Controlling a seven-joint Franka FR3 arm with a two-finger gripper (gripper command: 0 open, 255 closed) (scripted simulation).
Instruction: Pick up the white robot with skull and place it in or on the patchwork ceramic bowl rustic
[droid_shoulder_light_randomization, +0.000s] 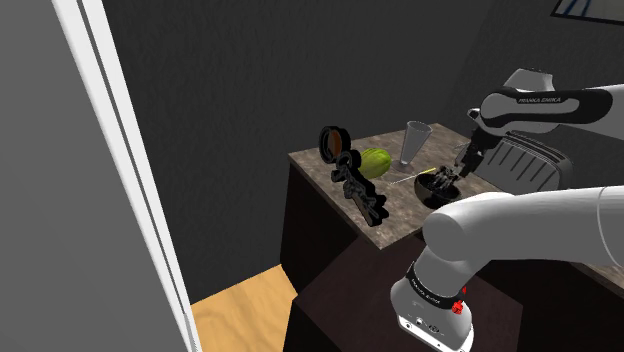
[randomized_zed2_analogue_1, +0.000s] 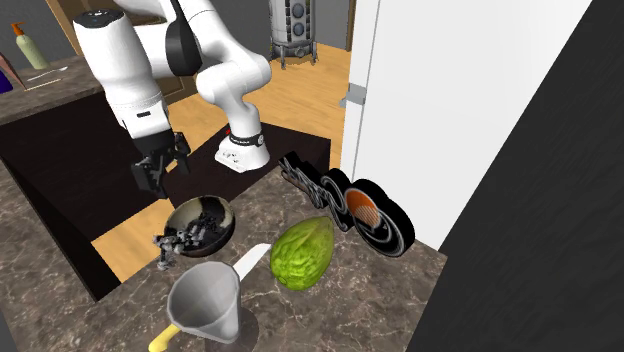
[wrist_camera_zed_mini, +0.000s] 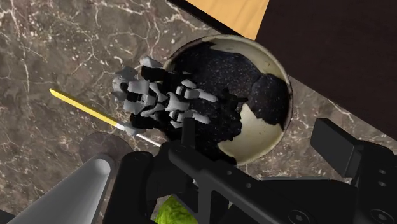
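- A white robot arm with dark joints (randomized_zed2_analogue_1: 120, 60) reaches over a dark brown marble-patterned desk (randomized_zed2_analogue_1: 400, 290). Its all-black gripper (randomized_zed2_analogue_1: 158, 172) hangs in the air above a round bowl patched in cream and black (wrist_camera_zed_mini: 264, 95).
- The fingers (wrist_camera_zed_mini: 332, 139) are spread apart with nothing between them. They touch neither bowl nor toy.
- The small white-and-black toy robot (wrist_camera_zed_mini: 159, 98) lies on its side across the bowl's rim. Part of it rests inside on the dark lining, and the rest hangs out over the desk on the side of the knife.
- The bowl sits near the desk's edge, on the side nearest the arm's dark box-like stand (droid_shoulder_light_randomization: 350, 300).
- A knife with a yellow handle and pale blade (wrist_camera_zed_mini: 79, 106) lies flat on the desk just beside the toy's overhanging end.
- A plain grey cone-shaped cup (randomized_zed2_analogue_1: 205, 300) stands upright near the knife, wide mouth upward.
- A bumpy green oval fruit (randomized_zed2_analogue_1: 303, 252) lies just beside the cup, between the bowl and a black flat-sided object with an orange disc on its face (randomized_zed2_analogue_1: 358, 210). I cannot tell what that object is.
- In the shoulder view, a grey chair back shows beyond the desk behind the arm's forearm.
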